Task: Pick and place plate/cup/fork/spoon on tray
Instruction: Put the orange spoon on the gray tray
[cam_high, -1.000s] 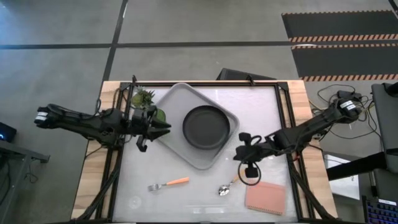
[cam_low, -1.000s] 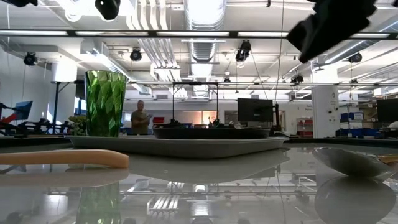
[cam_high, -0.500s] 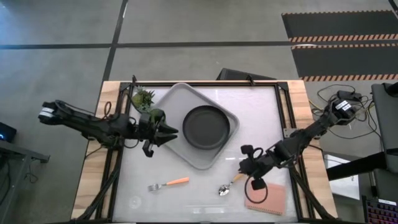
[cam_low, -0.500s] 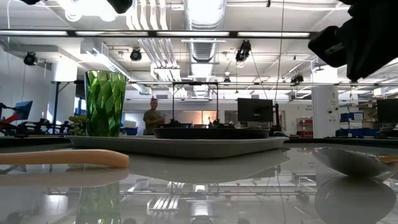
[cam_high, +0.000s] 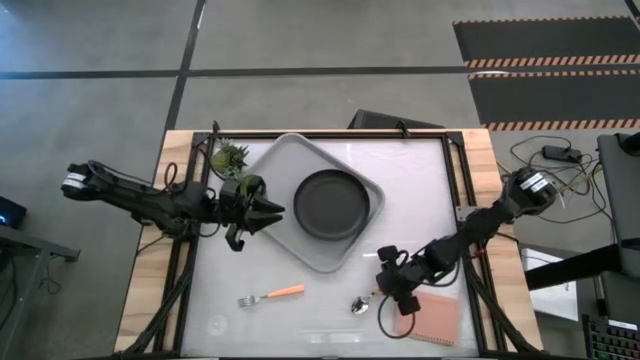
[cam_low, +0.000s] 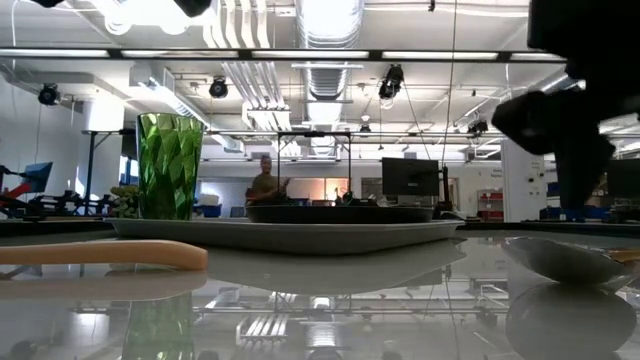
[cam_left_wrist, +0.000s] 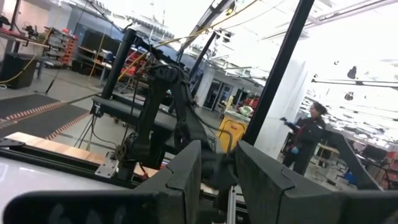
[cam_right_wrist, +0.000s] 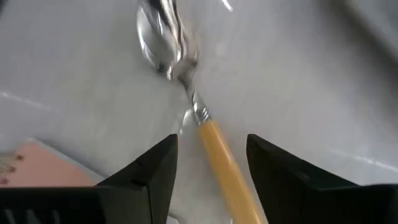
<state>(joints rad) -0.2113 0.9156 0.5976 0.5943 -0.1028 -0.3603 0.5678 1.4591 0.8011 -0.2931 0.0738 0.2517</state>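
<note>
The right gripper (cam_right_wrist: 208, 171) hangs over the spoon (cam_right_wrist: 186, 93), jaws spread, its pale handle running between them and the bowl just ahead. A good pinch, I judge, means dropping straight down and closing on the handle. Well beyond the jaws lies the tray (cam_high: 275, 170), holding the plate (cam_high: 331, 204) and cup (cam_low: 169, 165). The left gripper (cam_high: 268, 211) waits over the tray's edge, jaws slightly open.

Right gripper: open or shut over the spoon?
Open. In the right wrist view the right gripper has its two fingers spread, and the spoon handle lies in the gap between them, not clamped.
</note>
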